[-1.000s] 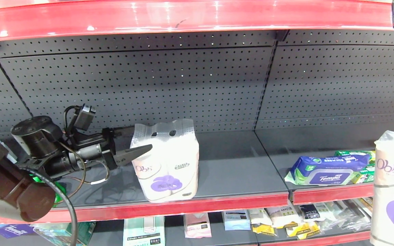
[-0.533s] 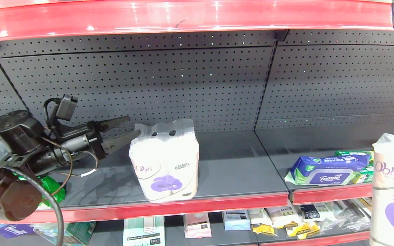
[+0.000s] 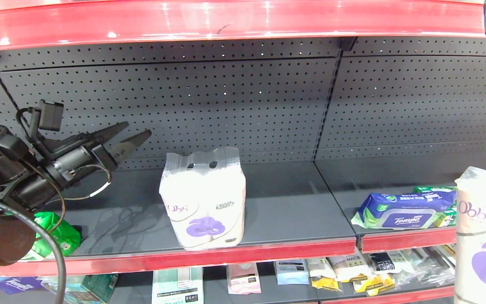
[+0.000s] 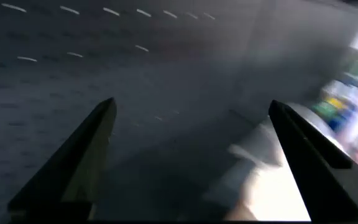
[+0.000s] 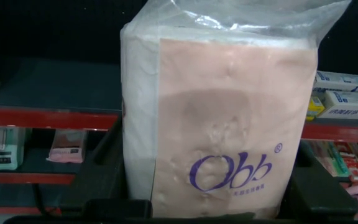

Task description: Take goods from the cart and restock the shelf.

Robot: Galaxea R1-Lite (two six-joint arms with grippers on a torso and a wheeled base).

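At lower right the right gripper (image 5: 210, 165) clamps a toilet-roll pack (image 3: 481, 228) by its sides, likely light and squashy; the left gripper (image 3: 138, 128) gapes empty.

We have drawn our left gripper (image 3: 138, 128) off the shelf pack (image 3: 203, 198), back to the left and upward. Its fingers, which straddled the pack's upper corner, now stand spread and well apart from it. Our right-held pack (image 3: 483, 236) has stayed at about the same height.
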